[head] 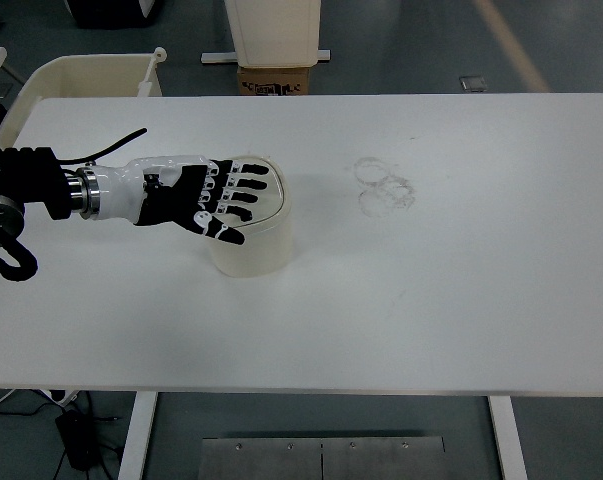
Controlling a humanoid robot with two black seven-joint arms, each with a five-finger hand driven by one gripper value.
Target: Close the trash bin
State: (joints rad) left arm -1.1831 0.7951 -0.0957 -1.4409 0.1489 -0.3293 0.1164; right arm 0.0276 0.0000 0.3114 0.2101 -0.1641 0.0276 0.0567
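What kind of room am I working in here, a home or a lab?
Most likely a lab or workshop, not a home. The bin sits alone on a plain white table under the left hand, and behind the table there is a bare grey floor with a cardboard box.

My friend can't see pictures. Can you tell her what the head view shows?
A robot's left hand lies flat, fingers spread, on top of a small cream trash bin on a white table. Faint ring marks smudge the table to the bin's right. The right arm is out of view.
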